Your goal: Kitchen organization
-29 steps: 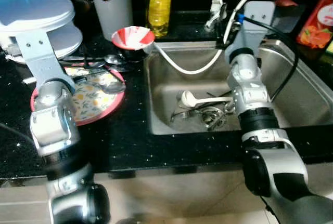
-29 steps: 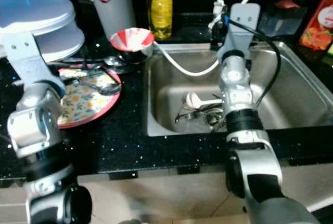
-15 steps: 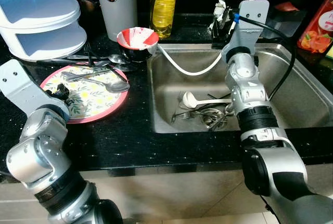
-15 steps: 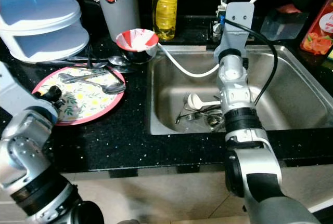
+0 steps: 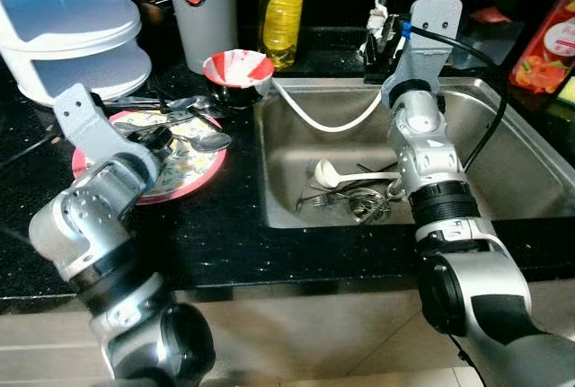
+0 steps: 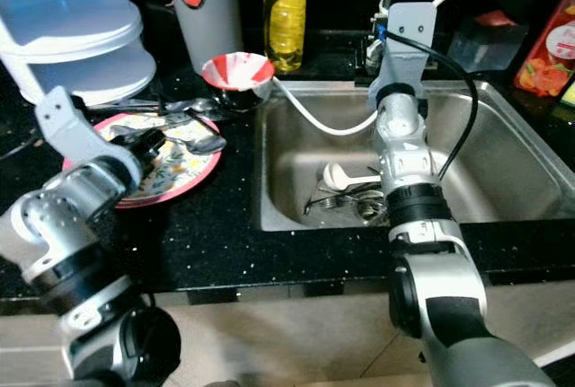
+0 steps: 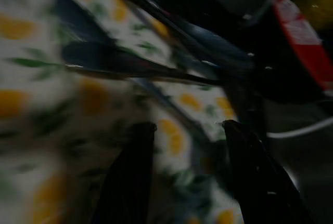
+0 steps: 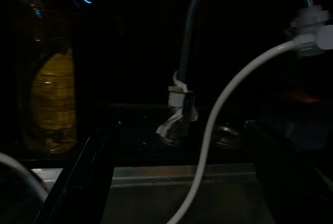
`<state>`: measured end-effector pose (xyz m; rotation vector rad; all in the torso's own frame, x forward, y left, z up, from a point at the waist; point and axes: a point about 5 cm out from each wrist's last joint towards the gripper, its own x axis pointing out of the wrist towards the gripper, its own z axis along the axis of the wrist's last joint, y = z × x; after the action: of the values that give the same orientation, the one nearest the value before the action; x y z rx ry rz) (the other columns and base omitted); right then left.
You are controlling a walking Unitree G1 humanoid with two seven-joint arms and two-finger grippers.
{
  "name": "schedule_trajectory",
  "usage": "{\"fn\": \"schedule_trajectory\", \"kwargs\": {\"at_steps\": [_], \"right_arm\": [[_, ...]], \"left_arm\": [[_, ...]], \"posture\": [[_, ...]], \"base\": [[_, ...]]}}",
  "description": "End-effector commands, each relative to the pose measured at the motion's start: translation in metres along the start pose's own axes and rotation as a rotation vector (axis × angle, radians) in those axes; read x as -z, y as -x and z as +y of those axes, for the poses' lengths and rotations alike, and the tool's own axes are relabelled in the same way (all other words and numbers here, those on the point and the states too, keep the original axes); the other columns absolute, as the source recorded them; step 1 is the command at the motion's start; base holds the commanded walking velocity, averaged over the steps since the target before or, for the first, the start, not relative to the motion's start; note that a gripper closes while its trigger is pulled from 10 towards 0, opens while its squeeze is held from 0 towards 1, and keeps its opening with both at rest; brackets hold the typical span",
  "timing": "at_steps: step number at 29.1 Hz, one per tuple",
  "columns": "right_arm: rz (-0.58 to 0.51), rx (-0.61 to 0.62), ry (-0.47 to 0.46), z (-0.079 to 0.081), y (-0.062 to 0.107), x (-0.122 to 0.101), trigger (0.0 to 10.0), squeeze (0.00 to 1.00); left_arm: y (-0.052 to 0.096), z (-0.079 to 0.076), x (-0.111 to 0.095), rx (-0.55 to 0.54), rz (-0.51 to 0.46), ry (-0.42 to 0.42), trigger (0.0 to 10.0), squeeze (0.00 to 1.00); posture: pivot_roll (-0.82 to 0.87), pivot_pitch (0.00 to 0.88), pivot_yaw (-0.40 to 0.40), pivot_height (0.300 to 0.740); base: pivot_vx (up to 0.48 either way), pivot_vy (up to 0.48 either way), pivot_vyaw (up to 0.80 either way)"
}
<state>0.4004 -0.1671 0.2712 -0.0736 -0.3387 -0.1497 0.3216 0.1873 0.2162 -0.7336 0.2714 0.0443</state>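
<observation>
Black speckled counter [image 5: 234, 243] runs in front of me, with a steel sink [image 5: 521, 171] set into it on my right. My left gripper [image 7: 190, 130] hovers low over the floral plate with the pink rim [image 5: 193, 176], its two black fingers [image 7: 130, 177] spread apart with nothing between them, just short of the spoons [image 5: 202, 140] lying across that plate. Behind the plate stands a red-and-white bowl [image 5: 238, 68], a grey canister [image 5: 202, 10] and a yellow bottle [image 5: 283, 10]. My right gripper [image 5: 382, 46] is raised at the back edge of the sink near the tap [image 8: 179, 104] and white hose [image 5: 314, 118]; whether its fingers are apart I cannot tell. A white ladle [image 5: 328, 171] and other cutlery [image 5: 359, 203] lie in the sink.
</observation>
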Motion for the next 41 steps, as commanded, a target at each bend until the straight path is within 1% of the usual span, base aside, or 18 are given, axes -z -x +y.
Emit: {"fn": "schedule_trajectory", "kwargs": {"at_steps": [1, 4, 5, 9, 12, 16, 17, 19, 22, 24, 25, 27, 28, 29, 31, 36, 38, 41], "right_arm": [[-0.009, 0.010, 0.001, -0.003, 0.000, -0.002, 10.0, 0.00], [-0.012, 0.009, 0.002, -0.003, -0.001, -0.003, 10.0, 0.00], [-0.014, 0.009, 0.002, -0.003, -0.001, -0.003, 10.0, 0.00], [-0.017, 0.000, 0.005, -0.001, -0.001, -0.005, 10.0, 0.00], [-0.017, -0.005, 0.008, -0.001, -0.002, -0.005, 10.0, 0.00], [-0.015, -0.009, 0.011, 0.000, -0.002, -0.005, 10.0, 0.00], [-0.016, -0.015, 0.013, 0.001, -0.002, -0.006, 10.0, 0.00], [-0.015, -0.016, 0.015, 0.001, -0.002, -0.006, 10.0, 0.00], [-0.014, -0.015, 0.017, -0.001, -0.001, -0.005, 10.0, 0.00], [-0.013, -0.015, 0.018, -0.001, -0.001, -0.005, 10.0, 0.00], [-0.013, -0.015, 0.018, -0.001, -0.001, -0.005, 10.0, 0.00], [-0.011, -0.012, 0.020, -0.003, -0.001, -0.005, 10.0, 0.00], [-0.011, -0.012, 0.020, -0.003, -0.001, -0.005, 10.0, 0.00], [-0.010, -0.010, 0.020, -0.003, -0.001, -0.004, 10.0, 0.00], [-0.006, -0.015, 0.018, -0.001, -0.001, -0.003, 10.0, 0.00], [-0.003, -0.027, 0.013, 0.002, -0.001, -0.003, 10.0, 0.00], [-0.001, -0.033, 0.012, 0.004, -0.001, -0.003, 10.0, 0.00], [0.004, -0.048, 0.007, 0.009, -0.001, -0.002, 10.0, 0.00]], "left_arm": [[-0.011, -0.030, 0.024, 0.105, 0.087, 0.101, 10.0, 0.00], [-0.016, -0.038, 0.021, 0.133, 0.092, 0.145, 10.0, 0.00], [-0.020, -0.045, 0.015, 0.161, 0.084, 0.184, 10.0, 0.00], [-0.037, -0.033, 0.014, 0.072, 0.090, 0.330, 10.0, 0.00], [-0.044, -0.028, 0.017, 0.031, 0.082, 0.424, 10.0, 0.00], [-0.048, -0.024, 0.018, -0.015, 0.081, 0.496, 10.0, 0.00], [-0.044, -0.024, 0.020, -0.068, 0.060, 0.541, 10.0, 0.00], [-0.037, -0.029, 0.022, -0.099, 0.041, 0.553, 10.0, 0.00], [-0.022, -0.037, 0.028, -0.128, 0.029, 0.505, 10.0, 0.00], [-0.018, -0.038, 0.030, -0.144, 0.027, 0.493, 10.0, 0.00], [-0.018, -0.038, 0.030, -0.144, 0.027, 0.493, 10.0, 0.00], [-0.004, -0.036, 0.029, -0.166, -0.003, 0.442, 10.0, 0.00], [-0.004, -0.036, 0.029, -0.166, -0.003, 0.442, 10.0, 0.00], [0.004, -0.031, 0.028, -0.191, -0.013, 0.438, 10.0, 0.00], [0.012, -0.024, 0.032, -0.225, 0.007, 0.467, 10.0, 0.00], [0.025, -0.024, 0.048, -0.259, 0.072, 0.498, 10.0, 0.00], [0.027, -0.022, 0.055, -0.279, 0.098, 0.504, 10.0, 0.00], [0.023, -0.009, 0.072, -0.334, 0.162, 0.531, 10.0, 0.00]], "posture": [[0.16, 0.000, -0.010, 0.740], [0.15, 0.000, -0.010, 0.740], [0.15, 0.000, -0.010, 0.740], [0.14, 0.000, -0.018, 0.740], [0.13, 0.000, -0.026, 0.740], [0.13, 0.000, -0.029, 0.740], [0.13, 0.000, -0.030, 0.740], [0.13, 0.000, -0.033, 0.740], [0.13, 0.001, -0.033, 0.740], [0.13, 0.001, -0.033, 0.740], [0.13, 0.001, -0.033, 0.740], [0.13, 0.005, -0.035, 0.740], [0.13, 0.005, -0.035, 0.740], [0.14, 0.009, -0.039, 0.740], [0.14, 0.009, -0.039, 0.740], [0.15, 0.015, -0.045, 0.740], [0.17, 0.020, -0.053, 0.740], [0.17, 0.020, -0.060, 0.740]], "base": [[0.000, 0.000, 0.00], [0.000, 0.000, 0.00], [0.000, 0.000, 0.00], [0.000, 0.000, 0.00], [0.000, 0.000, 0.00], [0.000, 0.000, 0.00], [0.000, 0.000, 0.00], [0.000, 0.000, 0.00], [0.000, 0.000, 0.00], [0.000, 0.000, 0.00], [0.000, 0.000, 0.00], [0.000, 0.000, 0.00], [0.000, 0.000, 0.00], [0.000, 0.000, 0.00], [0.000, 0.000, 0.00], [0.000, 0.000, 0.00], [0.000, 0.000, 0.00], [0.000, 0.000, 0.00]]}}
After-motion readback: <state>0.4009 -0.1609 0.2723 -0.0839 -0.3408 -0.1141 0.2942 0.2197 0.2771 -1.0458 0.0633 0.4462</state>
